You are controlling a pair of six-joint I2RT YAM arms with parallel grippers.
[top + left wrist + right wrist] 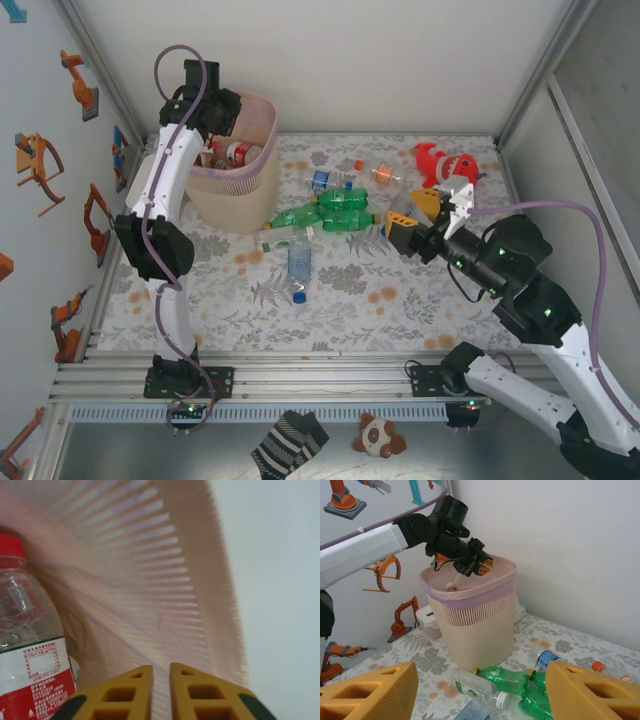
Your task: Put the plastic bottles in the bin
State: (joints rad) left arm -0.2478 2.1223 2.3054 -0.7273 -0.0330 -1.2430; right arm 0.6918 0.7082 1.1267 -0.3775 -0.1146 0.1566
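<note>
Over the open mouth of the tall pale pink translucent plastic bin (pixel 262 112), the left tool (pixel 222 112) is hanging with its wrist bent downward, a pose that suits dropping things in. A clear plastic bottle with a red label (pixel 240 153) is lying inside, just below it. Ahead of the right tool (pixel 413 222), green plastic bottles (pixel 335 205) and several clear ones are lying scattered on the floral table (pixel 200 290), not yet binned.

Seen from the left wrist, the left tool's (pixel 161 669) yellow fingers (pixel 125 690) are sitting almost together with nothing between them. The ribbed bin wall (pixel 150 580) is rising ahead, and the red-labelled bottle (pixel 30 645) is leaning at their left.

Seen from the right wrist, the right tool (pixel 481 680) is standing wide apart and empty, facing the green bottles (pixel 505 675), probably so that it can take the next one.
</note>
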